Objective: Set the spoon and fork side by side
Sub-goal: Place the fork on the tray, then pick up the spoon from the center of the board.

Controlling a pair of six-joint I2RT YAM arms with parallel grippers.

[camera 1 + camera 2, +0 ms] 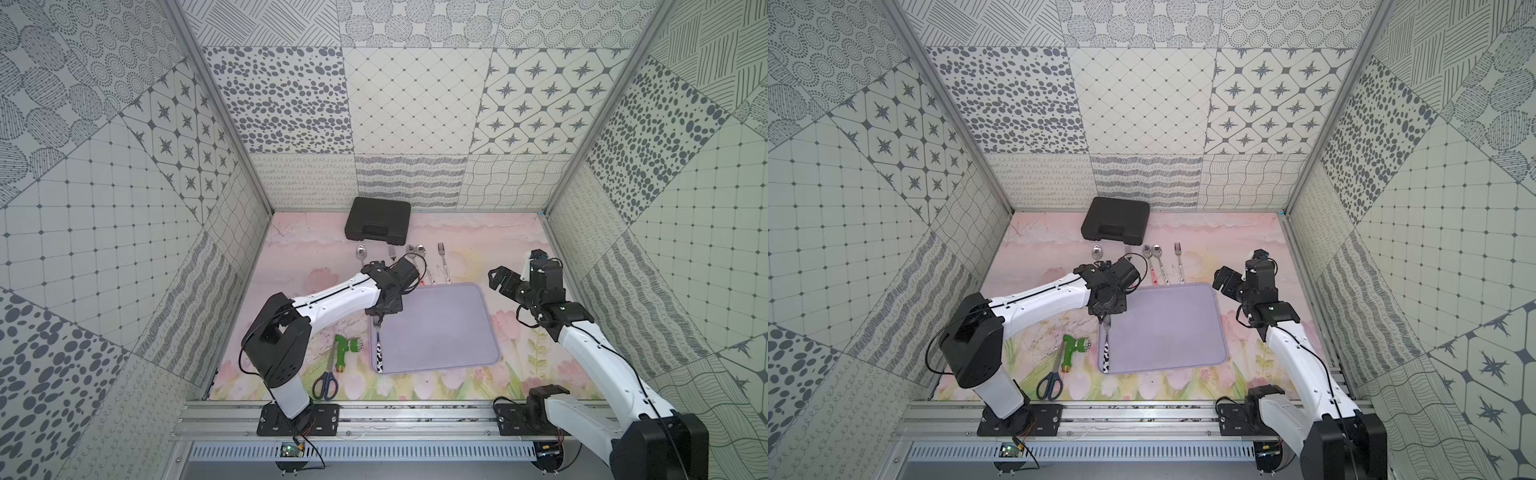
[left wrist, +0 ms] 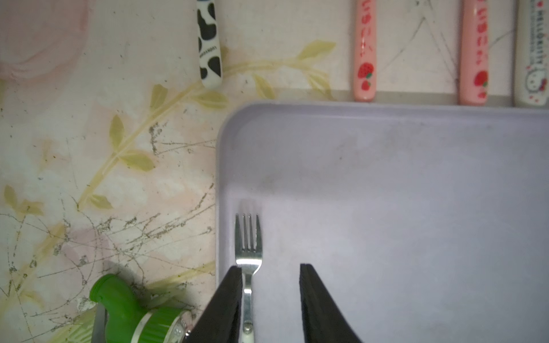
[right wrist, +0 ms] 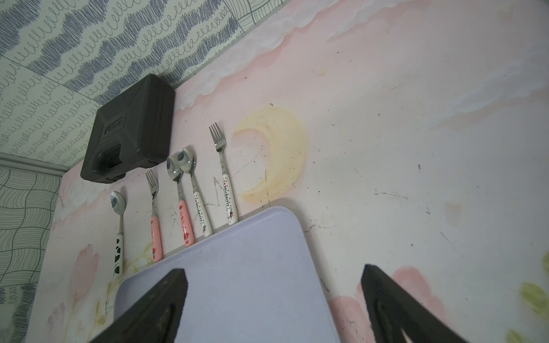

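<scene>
Left gripper (image 2: 270,267) spread, finger above cow-print-handled steel fork (image 2: 249,246) inside lilac plastic tray (image 2: 220,178).

Grey-patterned tile walls (image 1: 415,104) around a pink floral tabletop (image 1: 494,245), under even light.

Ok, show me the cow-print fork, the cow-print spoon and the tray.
cow-print fork (image 1: 379,356): a top view, on its patterned handle.
cow-print spoon (image 3: 118,202): right wrist view, on its bowl.
tray (image 1: 440,328): a top view, on its bare floor.
</scene>
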